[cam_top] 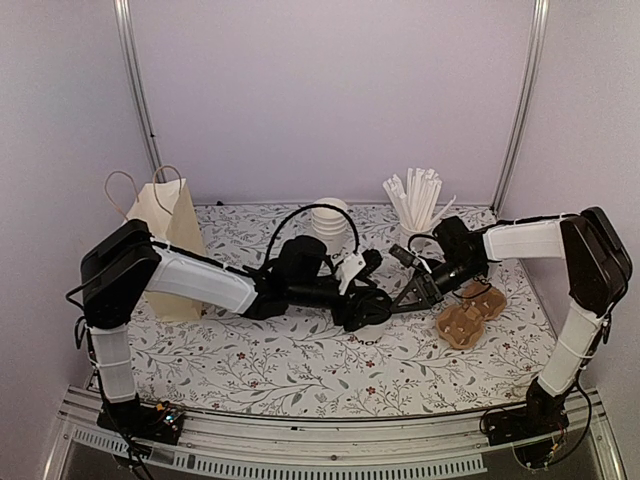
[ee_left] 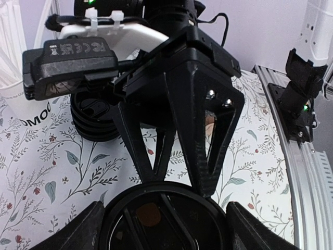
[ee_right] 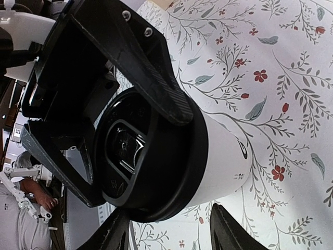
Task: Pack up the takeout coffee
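Note:
One takeout coffee cup [cam_top: 372, 325], white with a black lid, stands on the floral table mat near the middle. My left gripper [cam_top: 363, 303] grips it at the lid. In the left wrist view the lid [ee_left: 171, 208] sits between my left gripper's [ee_left: 164, 232] fingers [ee_left: 67, 229]. My right gripper [cam_top: 396, 298] is open, its tips at the lid's right rim. In the right wrist view the cup [ee_right: 229, 151] lies just ahead of the open right gripper [ee_right: 174, 234], with nothing between its fingers [ee_right: 234, 229].
A brown cardboard cup carrier [cam_top: 470, 312] lies right of the cup. A stack of white cups [cam_top: 330, 225], a white cup of straws [cam_top: 415, 200] and a stack of black lids [ee_left: 96, 117] stand behind. A cream paper bag [cam_top: 165, 235] stands at the left.

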Controlling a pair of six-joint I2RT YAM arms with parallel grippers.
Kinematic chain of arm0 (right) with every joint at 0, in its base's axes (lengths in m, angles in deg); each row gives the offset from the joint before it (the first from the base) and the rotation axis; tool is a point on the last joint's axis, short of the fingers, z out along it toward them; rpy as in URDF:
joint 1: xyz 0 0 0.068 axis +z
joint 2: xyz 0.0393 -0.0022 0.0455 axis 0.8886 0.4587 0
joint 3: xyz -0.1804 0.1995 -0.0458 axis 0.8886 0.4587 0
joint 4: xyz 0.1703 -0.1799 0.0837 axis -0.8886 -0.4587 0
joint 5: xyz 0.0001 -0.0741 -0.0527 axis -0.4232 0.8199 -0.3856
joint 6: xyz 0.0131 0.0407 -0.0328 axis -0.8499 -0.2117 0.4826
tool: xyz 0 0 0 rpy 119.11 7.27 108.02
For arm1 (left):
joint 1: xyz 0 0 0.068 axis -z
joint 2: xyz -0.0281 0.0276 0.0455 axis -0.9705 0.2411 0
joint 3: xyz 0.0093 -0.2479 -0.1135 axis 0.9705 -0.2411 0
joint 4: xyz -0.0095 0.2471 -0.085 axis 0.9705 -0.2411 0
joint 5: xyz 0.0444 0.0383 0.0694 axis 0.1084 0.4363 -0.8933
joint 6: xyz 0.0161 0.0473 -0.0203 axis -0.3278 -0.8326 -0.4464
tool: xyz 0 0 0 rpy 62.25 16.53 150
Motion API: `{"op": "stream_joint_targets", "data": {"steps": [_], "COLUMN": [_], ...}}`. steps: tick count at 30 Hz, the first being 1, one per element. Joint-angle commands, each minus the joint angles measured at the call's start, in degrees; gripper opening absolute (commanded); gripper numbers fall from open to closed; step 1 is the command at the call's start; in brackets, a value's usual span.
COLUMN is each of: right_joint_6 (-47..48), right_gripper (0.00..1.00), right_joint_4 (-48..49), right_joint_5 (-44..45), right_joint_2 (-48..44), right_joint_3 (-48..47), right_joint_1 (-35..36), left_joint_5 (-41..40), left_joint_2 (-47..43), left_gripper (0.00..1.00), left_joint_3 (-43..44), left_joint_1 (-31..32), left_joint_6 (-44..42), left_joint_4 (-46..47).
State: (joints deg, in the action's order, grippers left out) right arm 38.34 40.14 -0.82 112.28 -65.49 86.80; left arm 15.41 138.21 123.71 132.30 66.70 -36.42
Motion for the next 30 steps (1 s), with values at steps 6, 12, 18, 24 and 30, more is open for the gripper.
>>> {"op": "stream_joint_targets", "data": {"steps": [6,12,18,24,30], "right_joint_6": [2.86,4.28,4.65,4.95,4.63], "right_gripper": [0.64,0.71,0.73,0.73,0.73], "right_joint_4": [-1.21,-2.59,-1.67,-1.26,-1.04], "right_joint_5": [2.36,-0.35,-0.69,-0.04,1.16], "right_joint_2": [-2.88,-7.1,-9.02,-8.7,-8.1], "right_joint_3": [-2.56,-3.21,-2.45,-2.13,-1.94], "right_joint_1": [-0.09,-0.1,-0.09,-0.1,-0.1], "left_joint_5": [-0.59,-1.43,-2.79,-3.29,-4.21], "left_joint_2": [0.5,-3.21,-5.04,-5.61,-6.11], "left_gripper": [0.82,0.84,0.87,0.97,1.0], "left_joint_3": [-2.3,-0.22,2.15,3.64,3.79], "left_joint_1": [0.96,1.17,2.44,3.22,3.17], "left_joint_6": [1.48,-1.35,-2.25,-3.22,-3.46], "left_joint_4": [-9.6,-10.36,-10.54,-11.4,-12.1]}}
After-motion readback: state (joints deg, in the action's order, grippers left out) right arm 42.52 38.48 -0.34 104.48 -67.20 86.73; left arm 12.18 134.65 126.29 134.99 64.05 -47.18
